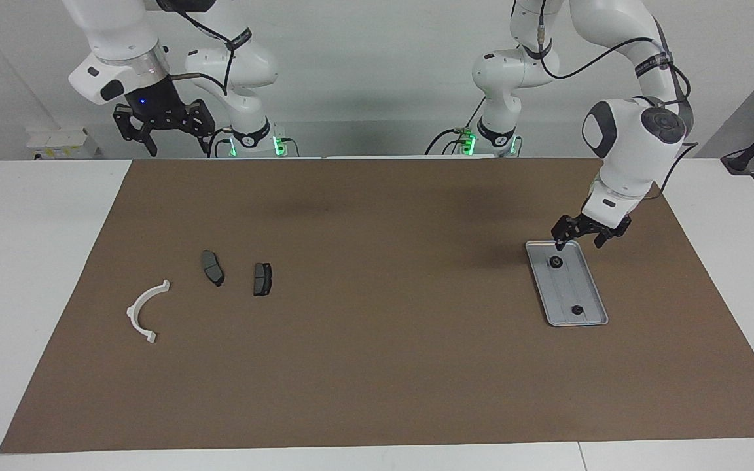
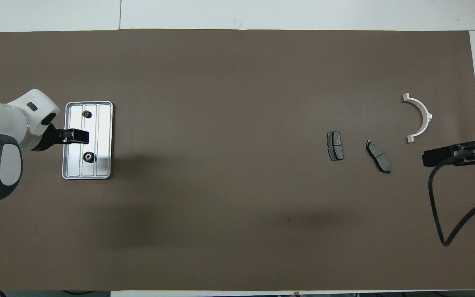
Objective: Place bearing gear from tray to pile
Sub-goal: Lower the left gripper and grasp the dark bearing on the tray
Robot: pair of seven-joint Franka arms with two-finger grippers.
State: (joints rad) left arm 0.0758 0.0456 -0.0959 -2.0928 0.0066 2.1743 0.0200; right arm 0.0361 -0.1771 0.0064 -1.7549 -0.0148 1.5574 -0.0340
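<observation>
The right gripper (image 1: 163,134) waits high up over the brown mat (image 1: 377,366), at the right arm's end of the table, with its fingers spread and nothing between them. The left gripper (image 1: 580,237) hangs low over the middle of the tray (image 1: 588,320), jaws open and empty, clear of the gears.

The tray sits on the mat toward the left arm's end of the table, its long side running away from the robots. Two small dark gears rest in it: one gear (image 1: 556,262) near the tray's robot-side end, and a second gear (image 1: 575,309) near the tray's outer end.

Well apart from the tray, toward the right arm's end, lies the pile: two dark brake pads (image 1: 262,279) side by side, and a white curved piece (image 1: 144,311) a little farther from the robots than the pads.
</observation>
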